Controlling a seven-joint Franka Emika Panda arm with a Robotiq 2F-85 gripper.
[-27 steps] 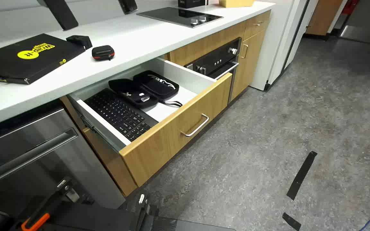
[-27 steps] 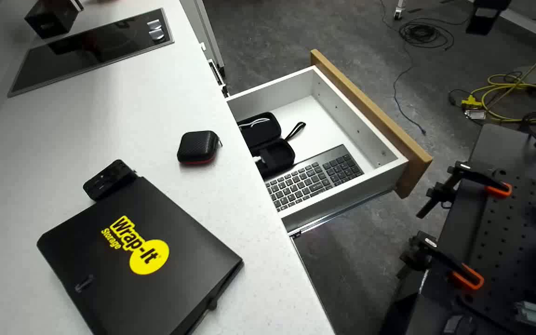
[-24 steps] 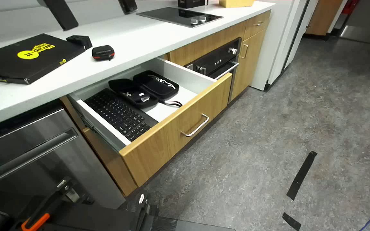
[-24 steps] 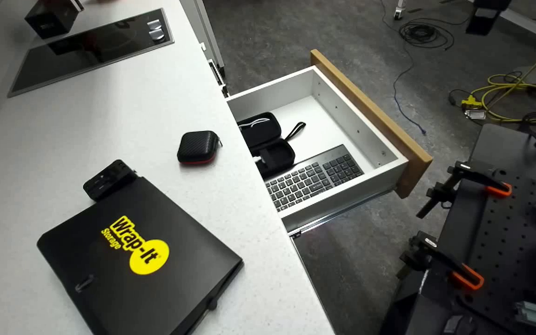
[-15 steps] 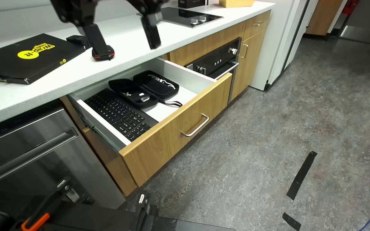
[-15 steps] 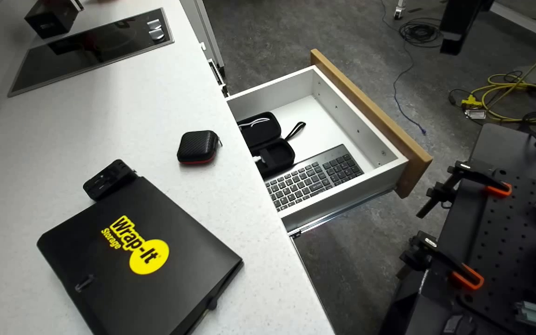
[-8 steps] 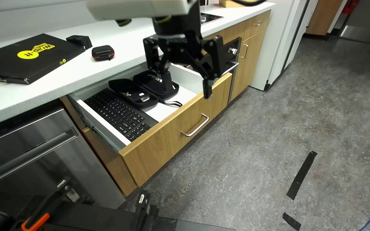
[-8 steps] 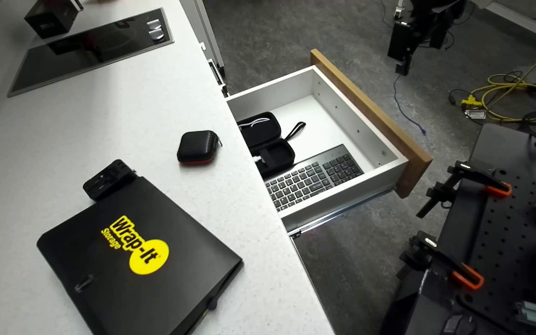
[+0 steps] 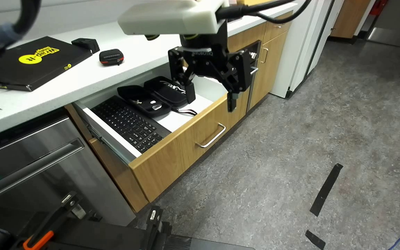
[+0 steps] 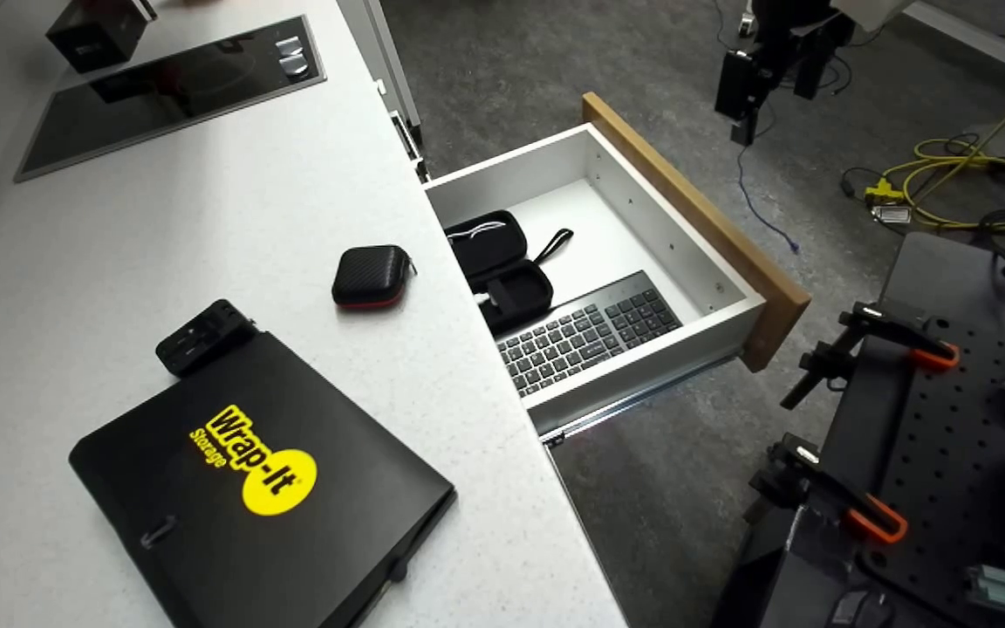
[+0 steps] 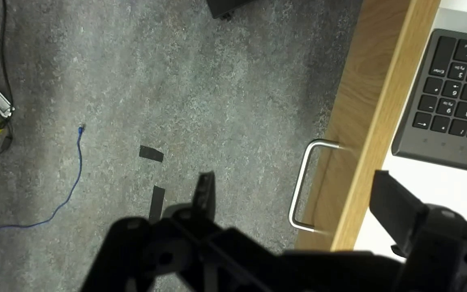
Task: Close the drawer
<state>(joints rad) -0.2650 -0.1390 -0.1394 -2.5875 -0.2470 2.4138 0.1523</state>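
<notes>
Two fingers (image 11: pixel 397 202) spread wide near a pulled-out drawer (image 9: pixel 172 163)

The gripper (image 9: pixel 211 100) hangs in the air with its fingers far apart. In the wrist view, one finger shows against the gray floor (image 11: pixel 217 101), and the other shows mostly against the inside of the drawer. The drawer's top edge and its silver handle (image 11: pixel 299 184) show in the space between them. In an exterior view you can see a gap between the gripper and the wooden front (image 10: pixel 694 209) of the drawer.

The drawer sticks out from under the white counter (image 10: pixel 206 201). In it lie a keyboard (image 10: pixel 594 336) with black keys and, right beside it, an open black case (image 10: pixel 520 292).

Up on the counter sits a little case (image 10: pixel 370 272), black with a red line. Near it is a flat black box (image 10: pixel 232 488) with yellow words. Farther along is the black cooktop (image 10: pixel 180 96).

On the floor are bits of black tape (image 11: pixel 151 153) and a blue cord (image 11: pixel 80 160). A black table (image 10: pixel 947 453) with little holes has two clamps (image 10: pixel 895 330) at its edge.
</notes>
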